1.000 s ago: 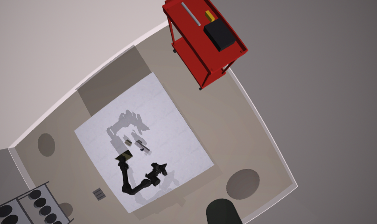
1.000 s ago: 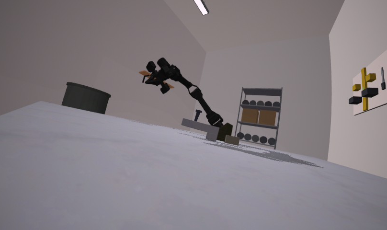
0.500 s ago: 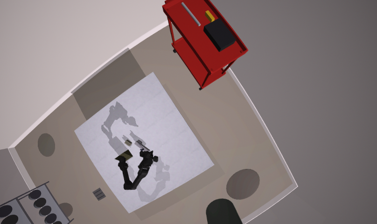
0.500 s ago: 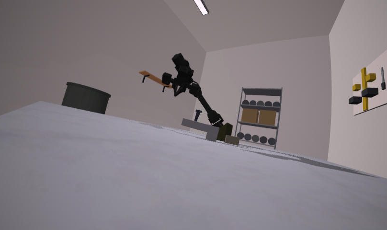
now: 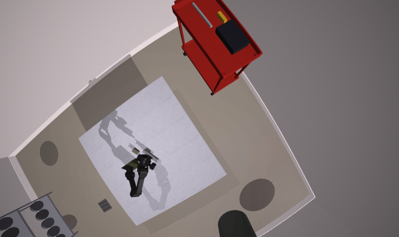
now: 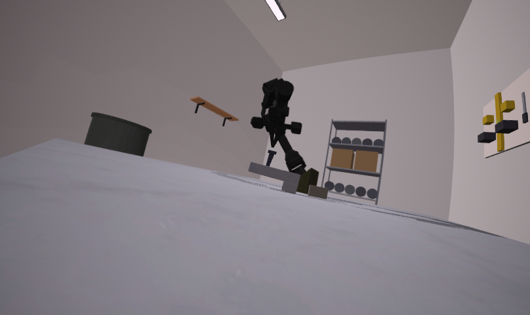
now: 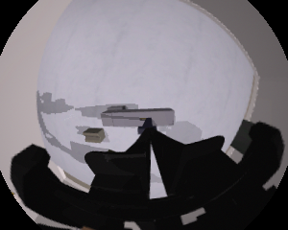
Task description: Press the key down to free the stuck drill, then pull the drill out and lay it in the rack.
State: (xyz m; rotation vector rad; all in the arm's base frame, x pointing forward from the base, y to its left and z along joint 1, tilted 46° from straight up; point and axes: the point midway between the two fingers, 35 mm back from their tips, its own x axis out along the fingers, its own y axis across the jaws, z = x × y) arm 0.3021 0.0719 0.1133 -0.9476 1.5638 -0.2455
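Observation:
A grey bar (image 5: 153,156) (image 6: 273,171) (image 7: 127,116) stands raised on a block-like foot, its free end sticking out. A dark blue T-shaped piece (image 6: 271,157) (image 7: 141,129) stands upright and slightly tilted at the bar; I cannot tell whether it is the key or the drill. My gripper (image 6: 273,146) (image 7: 149,130) is shut and empty, pointing down, its tips a little above the T-shaped piece's top. A small beige block (image 5: 135,150) (image 6: 317,191) (image 7: 94,135) lies beside the bar. The grey bar on its foot looks like the rack.
An olive block (image 5: 130,163) (image 6: 307,180) is at my arm's base. A red cart (image 5: 207,44) stands off the white table (image 5: 183,126). A dark green bin (image 5: 236,224) (image 6: 117,134) is beyond the table edge. A shelf unit (image 6: 355,169) stands behind.

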